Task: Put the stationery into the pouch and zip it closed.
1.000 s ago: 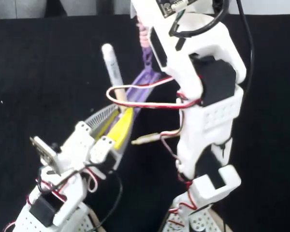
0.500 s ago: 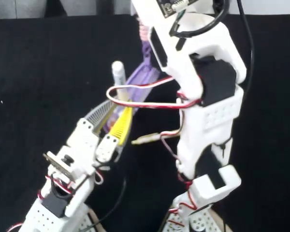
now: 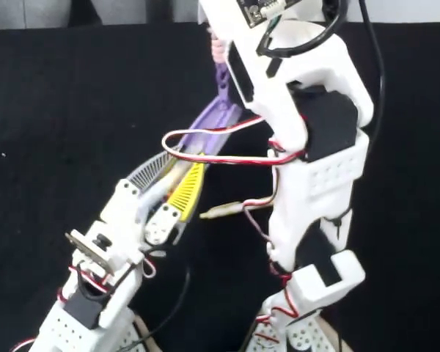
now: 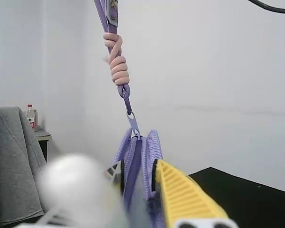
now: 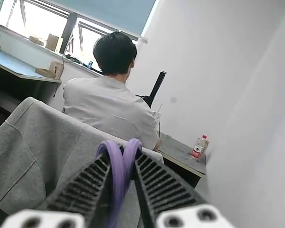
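Right gripper (image 5: pixel 122 160) jaws clench the pouch (image 3: pixel 217 121) by its strap (image 5: pixel 118 173) — it hangs below. Left gripper (image 3: pixel 181 164) jaws are parted around its mouth, marker (image 3: pixel 173 178) between. Hold the strap taut — nudge the marker fully inside.

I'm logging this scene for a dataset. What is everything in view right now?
pouch: one, purple, hanging by its loop above the table
cord: one, pink coil, between loop and zipper pull
pen: two, one white, blurred, at the pouch mouth, the other pale yellow, on the table
table: one, black, below
cloth: one, grey, in the room behind
bottle: one, on a desk behind
left gripper: one, white and yellow, at the pouch mouth
right gripper: one, black-fingered, shut on the pouch's loop
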Controlling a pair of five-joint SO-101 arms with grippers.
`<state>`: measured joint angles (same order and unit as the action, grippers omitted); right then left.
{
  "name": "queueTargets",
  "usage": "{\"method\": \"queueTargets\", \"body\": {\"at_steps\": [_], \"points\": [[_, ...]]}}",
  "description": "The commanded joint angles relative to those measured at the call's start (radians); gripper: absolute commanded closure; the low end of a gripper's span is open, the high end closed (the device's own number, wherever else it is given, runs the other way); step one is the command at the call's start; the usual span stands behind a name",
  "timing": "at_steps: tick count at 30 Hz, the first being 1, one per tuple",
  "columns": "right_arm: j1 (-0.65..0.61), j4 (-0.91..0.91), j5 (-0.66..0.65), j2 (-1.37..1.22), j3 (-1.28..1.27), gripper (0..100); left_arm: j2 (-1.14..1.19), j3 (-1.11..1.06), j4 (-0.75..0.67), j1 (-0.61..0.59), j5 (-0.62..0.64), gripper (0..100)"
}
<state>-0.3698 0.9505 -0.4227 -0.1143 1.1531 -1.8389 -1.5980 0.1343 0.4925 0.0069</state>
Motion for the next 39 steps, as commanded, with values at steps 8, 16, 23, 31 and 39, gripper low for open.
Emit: {"method": "queueTargets", "body": {"at_steps": [8, 16, 23, 31, 39], "points": [[0.008, -0.029, 0.009, 0.002, 0.008, 98.8, 0.014, 0.124, 0.232, -0.018, 0.000, 85], [0.008, -0.029, 0.011, 0.002, 0.008, 98.8, 0.014, 0.222, 0.232, -0.042, 0.003, 86], [0.008, -0.029, 0.011, 0.002, 0.007, 98.8, 0.017, 0.503, 0.374, -0.410, 0.282, 86], [0.006, -0.068, 0.011, -0.027, 0.007, 98.8, 0.017, 0.645, 0.674, -0.450, 0.327, 85], [-0.005, -0.207, 0.008, -0.145, 0.016, 98.8, 0.017, 0.727, 0.941, -0.038, 0.071, 85]]}}
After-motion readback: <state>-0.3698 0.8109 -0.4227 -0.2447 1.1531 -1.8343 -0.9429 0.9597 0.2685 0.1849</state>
